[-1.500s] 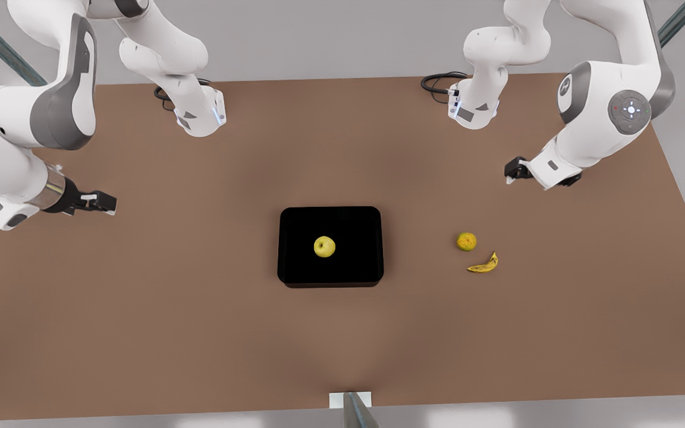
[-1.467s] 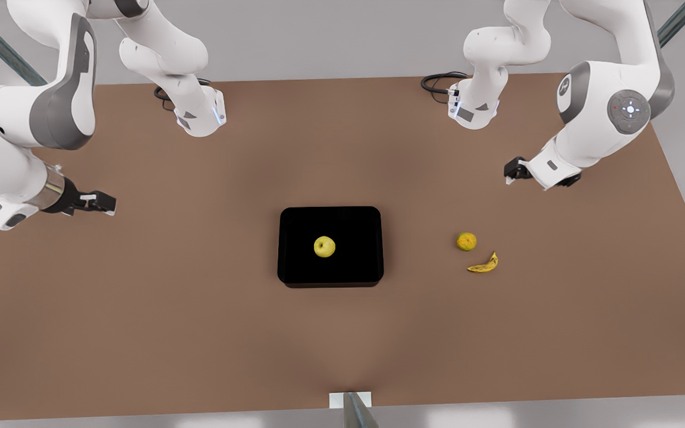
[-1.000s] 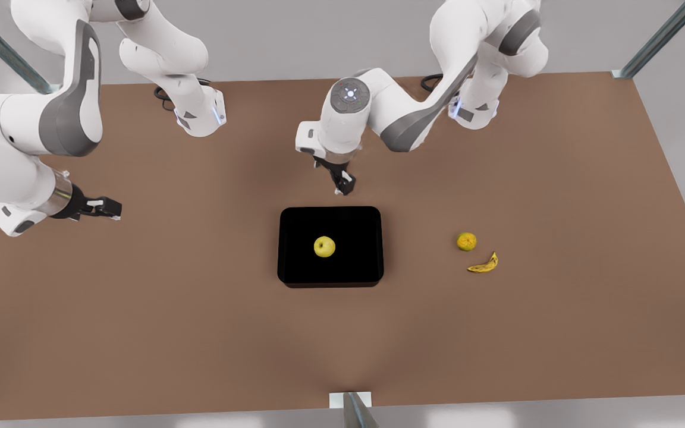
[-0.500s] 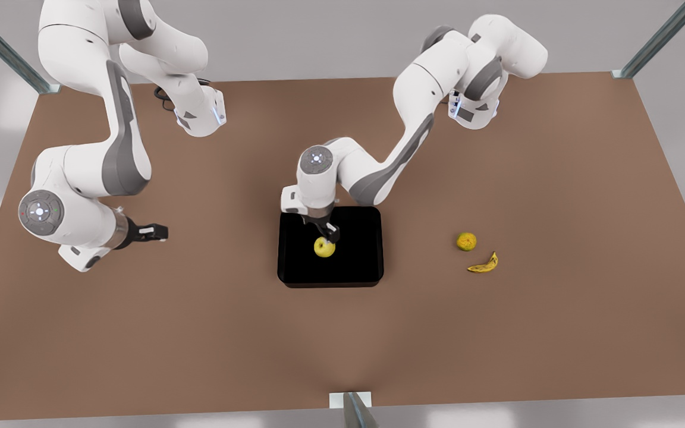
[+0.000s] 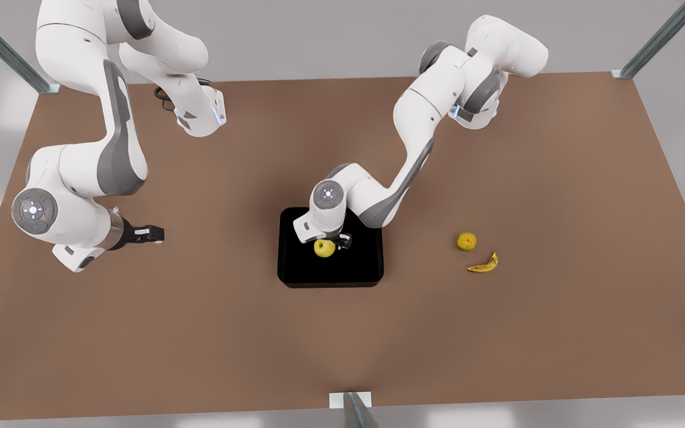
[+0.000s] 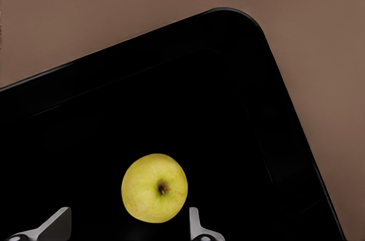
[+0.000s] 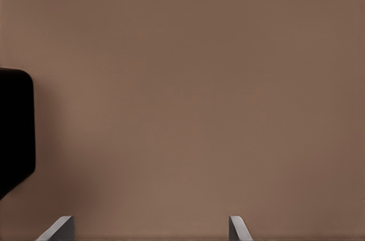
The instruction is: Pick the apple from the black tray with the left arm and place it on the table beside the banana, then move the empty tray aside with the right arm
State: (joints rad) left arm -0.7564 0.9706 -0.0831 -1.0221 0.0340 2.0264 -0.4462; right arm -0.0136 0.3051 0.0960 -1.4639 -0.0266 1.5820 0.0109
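Note:
The yellow-green apple point(image 5: 324, 248) lies near the middle of the glossy black tray point(image 5: 360, 267), which rests on the brown table point(image 5: 200, 333). My left gripper point(image 5: 336, 242) comes from the arm on the front view's right and hangs low over the apple. In the left wrist view the gripper point(image 6: 125, 231) is open, its fingertips point(image 6: 197, 225) on either side of the apple point(image 6: 154, 187), apart from it. My right gripper point(image 5: 151, 233) hovers open over bare table at the front view's left, well away from the tray point(image 7: 14, 130). The banana point(image 5: 484, 264) lies to the front view's right.
A duller orange-mottled fruit point(image 5: 466, 241) sits just behind the banana. Both arm bases point(image 5: 200, 116) and black cables point(image 5: 437, 80) stand at the table's far edge. Bare tabletop spreads around the tray and in front of the banana.
The left arm has sunk lower over the tray and its wrist has turned, bringing the gripper down around the apple. The right arm has shifted only slightly.

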